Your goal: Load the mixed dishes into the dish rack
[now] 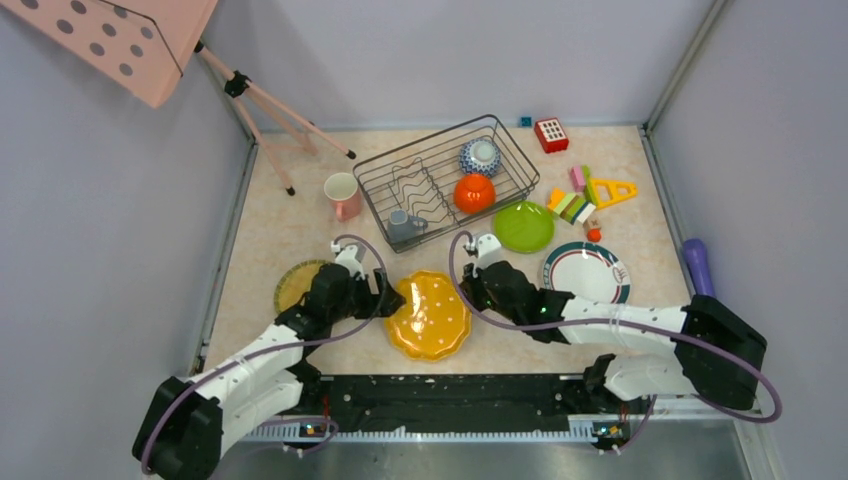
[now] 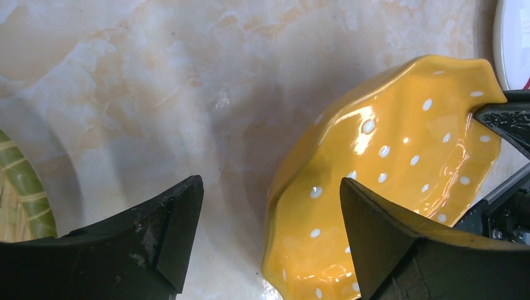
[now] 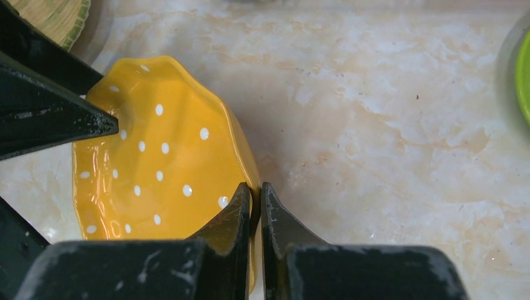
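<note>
the right gripper [image 3: 256,190] is pinched narrow on the right rim of the dotted plate [image 3: 156,156]. one finger is inside the rim and one outside, with only the rim's thickness between them. the plate sits on the table [image 1: 290,230] in front of the arm bases, between the two grippers. it looks tilted, with the gripped side raised. the left gripper [image 2: 272,187] is spread wide and holds nothing. one of its fingers [image 2: 400,244] lies over the plate's inner face and the other over bare table; whether it touches the plate i cannot tell.

the other yellow plate [image 1: 295,284] lies flat to the left, partly hidden under the left arm. the rack [image 1: 425,180] stands at an angle further back, its near corner just behind the dotted plate. inside it are the patterned bowl [image 1: 480,156] and the orange bowl [image 1: 474,193] at its right end, and the grey mug [image 1: 405,226] at its near corner. the pink mug [image 1: 343,195] stands upright just beside the rack's left side. the lime plate [image 1: 523,226] lies flat just beside the rack's right corner, and the white plate [image 1: 587,271] lies near it, beyond the right arm. toy blocks [image 1: 572,203] are scattered to the right of the rack. a purple cylinder [image 1: 698,266] lies at the table's right edge.

the table is pale marbled beige, boxed in by plain grey walls. a pink perforated board [image 1: 130,40] on a tripod leans in at the back left.
</note>
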Robot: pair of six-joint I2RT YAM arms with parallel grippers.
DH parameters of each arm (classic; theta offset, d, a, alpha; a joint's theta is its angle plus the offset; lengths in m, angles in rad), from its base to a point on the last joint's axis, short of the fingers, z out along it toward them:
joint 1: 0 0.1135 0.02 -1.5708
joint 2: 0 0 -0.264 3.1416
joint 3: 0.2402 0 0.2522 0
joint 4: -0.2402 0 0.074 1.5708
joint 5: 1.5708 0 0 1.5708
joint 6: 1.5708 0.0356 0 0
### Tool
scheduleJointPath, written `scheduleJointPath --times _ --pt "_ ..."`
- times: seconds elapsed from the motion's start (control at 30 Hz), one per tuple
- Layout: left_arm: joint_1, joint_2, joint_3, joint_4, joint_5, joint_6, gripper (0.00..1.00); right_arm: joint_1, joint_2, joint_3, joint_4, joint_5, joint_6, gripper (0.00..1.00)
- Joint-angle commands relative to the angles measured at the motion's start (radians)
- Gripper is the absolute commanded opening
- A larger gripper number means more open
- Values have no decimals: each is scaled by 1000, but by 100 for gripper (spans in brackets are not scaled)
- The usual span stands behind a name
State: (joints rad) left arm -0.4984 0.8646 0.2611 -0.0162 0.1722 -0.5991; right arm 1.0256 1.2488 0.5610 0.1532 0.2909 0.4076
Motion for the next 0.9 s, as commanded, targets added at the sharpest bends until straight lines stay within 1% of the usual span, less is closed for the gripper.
scheduleJointPath --times 0.0,0.1,0.2,0.27,0.3,0.47,0.57,0.6,0.67,0.7,0.8,0.87 --pt "5 21 -1 165 19 36 86 5 -73 -20 188 -31 -132 0" --pt "5 38 -2 229 58 71 85 -11 -89 -20 199 -86 -213 0" --pt "5 85 -4 311 168 133 84 -47 -111 -13 189 -195 -267 0" --pt "4 131 15 322 208 147 83 -79 -125 -10 182 -268 -287 0" --pt "5 156 21 337 249 148 82 -92 -130 -9 178 -285 -295 0" --pt "5 247 21 442 393 125 79 -124 -120 -3 175 -320 -321 0" --pt "6 269 21 495 468 107 74 -127 -103 7 177 -314 -331 0" --pt "5 272 22 511 490 99 70 -127 -100 10 180 -309 -330 0" --pt "5 270 28 524 514 92 54 -127 -95 12 186 -296 -334 0" --pt "4 263 30 521 516 92 50 -129 -93 14 187 -296 -336 0" --pt "5 215 26 513 511 90 44 -136 -92 21 180 -295 -345 0" --pt "5 180 28 499 499 88 37 -141 -90 30 161 -295 -356 0"
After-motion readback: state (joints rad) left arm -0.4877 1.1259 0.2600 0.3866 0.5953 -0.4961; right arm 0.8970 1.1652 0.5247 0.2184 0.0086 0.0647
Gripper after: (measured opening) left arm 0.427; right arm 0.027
